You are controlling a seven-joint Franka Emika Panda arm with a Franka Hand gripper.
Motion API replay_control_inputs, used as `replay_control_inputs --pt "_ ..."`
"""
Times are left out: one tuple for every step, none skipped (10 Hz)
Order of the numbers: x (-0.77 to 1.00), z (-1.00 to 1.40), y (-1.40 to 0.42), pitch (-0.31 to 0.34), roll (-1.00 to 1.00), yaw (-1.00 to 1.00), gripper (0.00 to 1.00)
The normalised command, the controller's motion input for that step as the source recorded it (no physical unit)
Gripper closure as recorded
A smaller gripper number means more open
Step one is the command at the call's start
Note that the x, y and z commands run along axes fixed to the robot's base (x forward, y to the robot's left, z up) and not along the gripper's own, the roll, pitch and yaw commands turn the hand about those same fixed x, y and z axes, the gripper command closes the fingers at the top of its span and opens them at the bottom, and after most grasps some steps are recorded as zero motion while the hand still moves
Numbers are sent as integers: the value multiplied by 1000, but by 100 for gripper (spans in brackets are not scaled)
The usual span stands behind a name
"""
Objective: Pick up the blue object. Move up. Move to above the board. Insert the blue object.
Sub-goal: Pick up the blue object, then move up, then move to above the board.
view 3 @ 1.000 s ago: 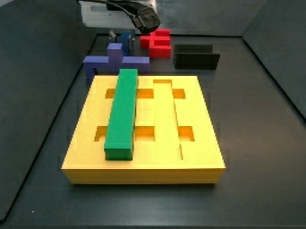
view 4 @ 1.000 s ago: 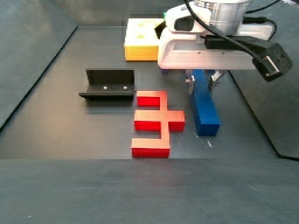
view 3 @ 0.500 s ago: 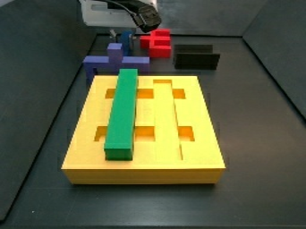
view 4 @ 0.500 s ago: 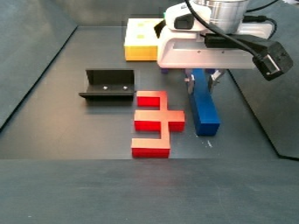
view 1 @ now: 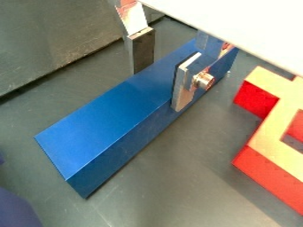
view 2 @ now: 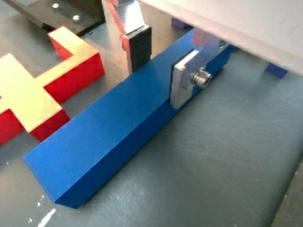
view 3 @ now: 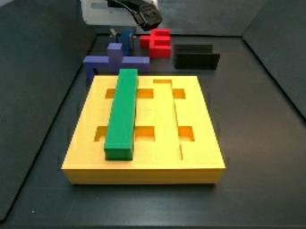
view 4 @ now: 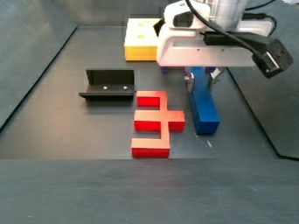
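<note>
**Q.** What are you looking at, operator?

**A.** You are looking at the gripper [view 2: 160,60] straddling the blue object [view 2: 124,124], which is starting to lift off the tabletop [view 4: 70,96] just beside the red block [view 4: 153,122]. In both wrist views the silver fingers [view 1: 190,78] are standing one on each long side of the bar, near its middle. The jaws are standing narrow about the bar, clamped, as far as you can tell, though the angle is poor.

**Q.** Which step is under way?

**A.** You are watching the first one, the pick-up. The bar is starting to rise off the tabletop, well apart from the board [view 3: 149,134], where a green bar [view 3: 123,112] is already sitting in one groove.

**Q.** What is the next move calling for?

**A.** By judgement, it is calling for a straight lift. Because the grip is sitting near the middle, the bar should be staying fairly level as you rise.
</note>
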Motion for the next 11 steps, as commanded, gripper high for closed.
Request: replay_control_inputs --pt "0 0 0 0 0 0 100" --pt "0 0 0 0 0 0 100" --pt "0 0 0 0 0 0 100" --pt "0 833 0 0 0 0 100" --pt "10 823 53 6 6 -38 100" --pt "-27 624 50 44 17 -42 100" --pt "-4 329 27 31 40 -29 100" --pt "0 1400 0 0 0 0 100" --pt "-13 1400 -4 18 -6 5 100" --pt "-51 1400 -2 30 24 7 100" --pt "-31 1400 -1 14 38 8 100"
